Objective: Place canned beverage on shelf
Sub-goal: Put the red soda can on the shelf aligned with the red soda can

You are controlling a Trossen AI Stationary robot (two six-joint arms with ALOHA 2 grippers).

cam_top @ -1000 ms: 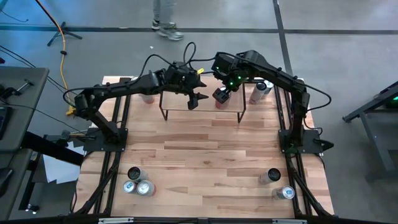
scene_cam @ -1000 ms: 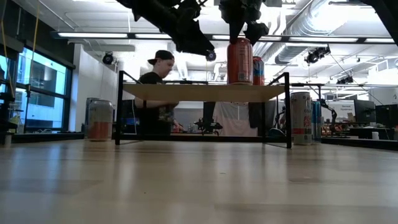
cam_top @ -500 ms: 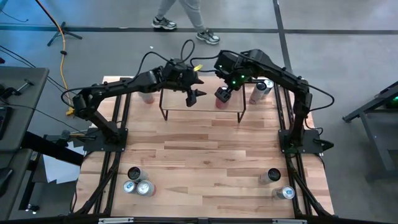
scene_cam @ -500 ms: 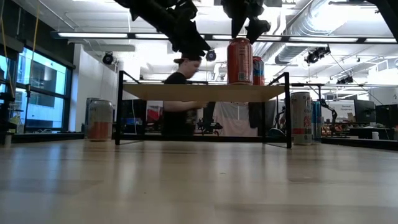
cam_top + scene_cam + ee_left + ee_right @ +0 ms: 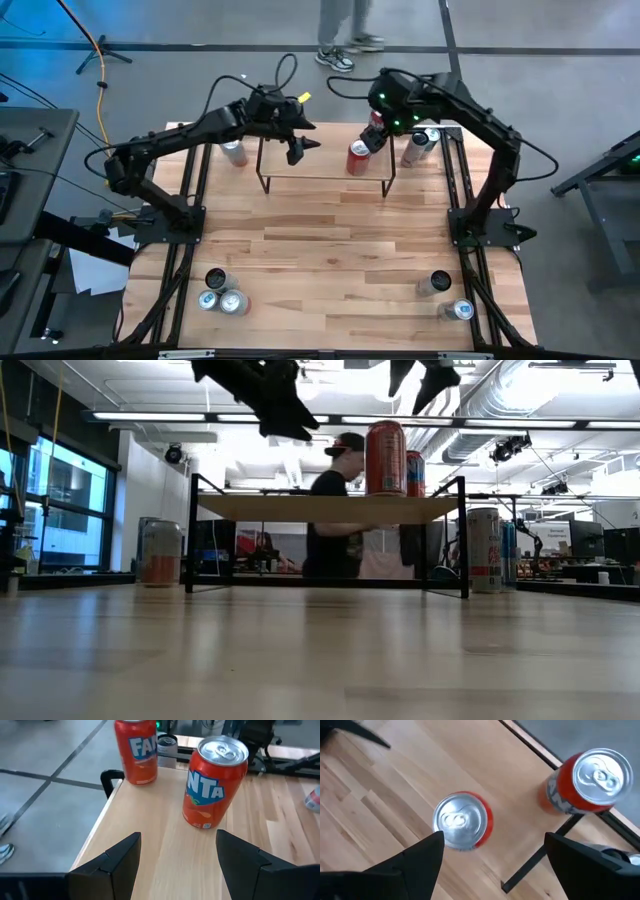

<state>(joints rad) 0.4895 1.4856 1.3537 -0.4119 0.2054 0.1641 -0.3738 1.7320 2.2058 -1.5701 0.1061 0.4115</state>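
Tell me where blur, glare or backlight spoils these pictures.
Low view: ceiling strip lights backlight the scene, both grippers read as dark shapes, the near tabletop is soft, and the walking person is smeared. Left wrist view: the orange can is crisp, its lid glinting. Right wrist view: the own fingers are out of focus. High view: even, without glare.

I see the shelf (image 5: pixel 322 166) bare along its left and middle plank, so a gripper can pass there. One orange can (image 5: pixel 358 157) stands upright near its right end, blocking that corner. Behind it, a second orange can (image 5: pixel 415 473) stands on the shelf too, and a tall silver can (image 5: pixel 417 147) crowds the table past the right legs.
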